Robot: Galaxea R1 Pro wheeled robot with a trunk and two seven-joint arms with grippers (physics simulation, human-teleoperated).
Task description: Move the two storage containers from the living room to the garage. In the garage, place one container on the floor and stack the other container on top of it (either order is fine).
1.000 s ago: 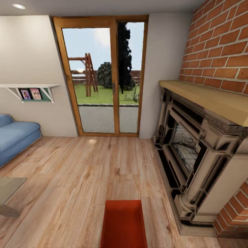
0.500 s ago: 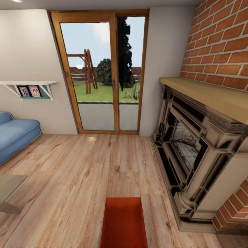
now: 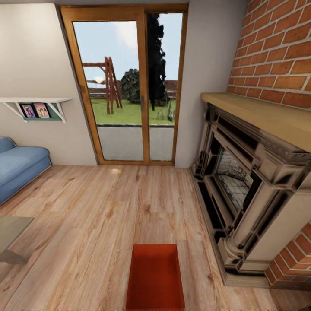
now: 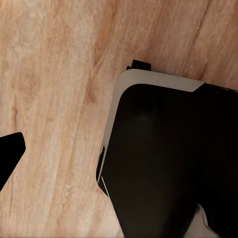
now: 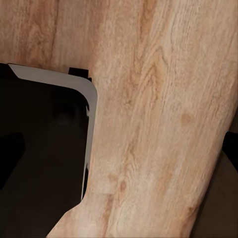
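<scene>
Living room – plank floor (image 3: 108, 207), fireplace (image 3: 246, 181), orange-red container (image 3: 155, 276) low; end effector states unreadable.

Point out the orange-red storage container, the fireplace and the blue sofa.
storage container (image 3: 154, 280): head view, on its flat inner bottom.
fireplace (image 3: 259, 113): head view, on the wooden mantel top.
blue sofa (image 3: 19, 166): head view, on the seat cushion.

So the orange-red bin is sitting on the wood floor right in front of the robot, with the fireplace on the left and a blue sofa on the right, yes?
Not quite: the sides are swapped. In the head view the fireplace stands on the right and the blue sofa on the left. The orange-red bin does sit on the wood floor just ahead.
</scene>
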